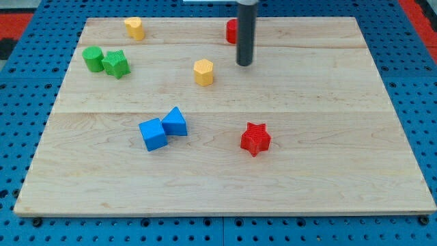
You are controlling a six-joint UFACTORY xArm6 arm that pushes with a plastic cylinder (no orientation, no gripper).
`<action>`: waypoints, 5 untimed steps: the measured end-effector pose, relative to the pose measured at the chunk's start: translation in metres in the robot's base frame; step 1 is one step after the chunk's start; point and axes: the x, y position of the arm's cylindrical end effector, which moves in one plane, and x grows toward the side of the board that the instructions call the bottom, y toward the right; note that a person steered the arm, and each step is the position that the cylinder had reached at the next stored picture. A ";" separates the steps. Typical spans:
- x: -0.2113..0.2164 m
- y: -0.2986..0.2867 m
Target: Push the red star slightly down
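Observation:
The red star (255, 139) lies on the wooden board (328, 157), right of centre toward the view's bottom. My tip (244, 64) stands well above it toward the view's top, apart from it. The rod rises out of the view's top edge. A second red block (231, 31) sits just left of the rod near the board's top edge, partly hidden by it; it is a cylinder.
A yellow hexagon block (203, 72) lies left of the tip. Another yellow block (134, 28) is at the top left. A green cylinder (93, 58) and a green star (116, 63) touch at the left. A blue cube (152, 134) and a blue triangular block (175, 122) touch at lower centre.

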 end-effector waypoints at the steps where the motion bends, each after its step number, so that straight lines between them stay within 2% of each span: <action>1: 0.017 0.012; 2: 0.046 0.012; 3: 0.052 0.013; 4: 0.079 0.013; 5: 0.138 0.013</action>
